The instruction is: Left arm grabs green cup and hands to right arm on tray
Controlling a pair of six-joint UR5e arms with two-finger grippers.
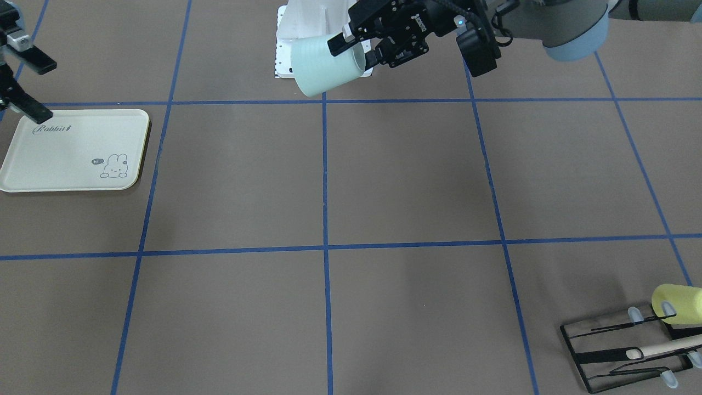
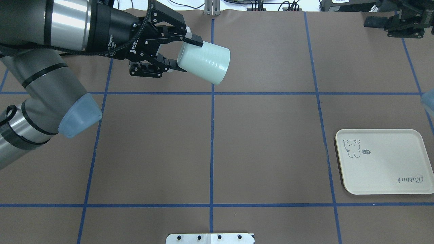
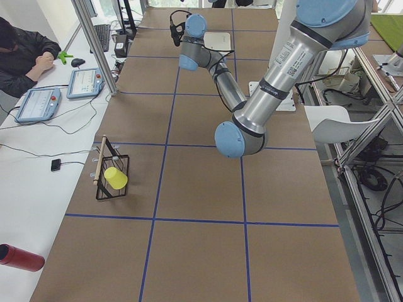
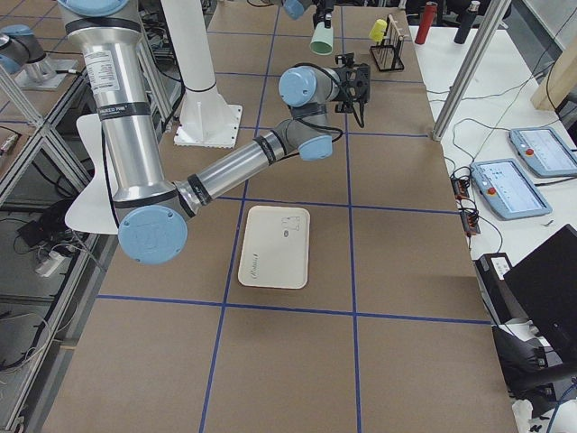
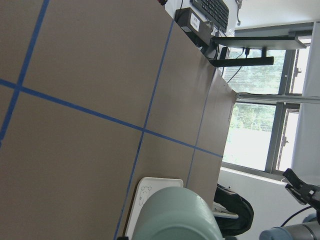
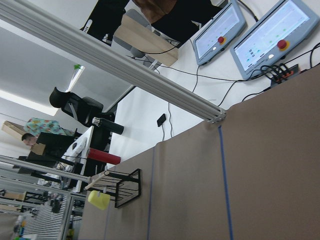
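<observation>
My left gripper point(image 2: 184, 54) is shut on the pale green cup point(image 2: 203, 62) and holds it tilted on its side in the air over the table's far middle. One finger is on the cup's outer wall and the other lower by its rim. The cup also shows in the front view point(image 1: 323, 68), held by the same gripper point(image 1: 351, 49), and in the left wrist view point(image 5: 175, 215). The cream tray point(image 2: 383, 169) lies flat and empty at the right point(image 1: 66, 159). My right gripper point(image 1: 49, 90) is open and empty, high in the air well past the tray.
A black wire rack point(image 1: 630, 345) with a pale yellow cup point(image 1: 677, 304) and a wooden stick stands at the far left corner. The white base plate point(image 2: 210, 238) sits at the near middle edge. Blue tape lines grid the brown table.
</observation>
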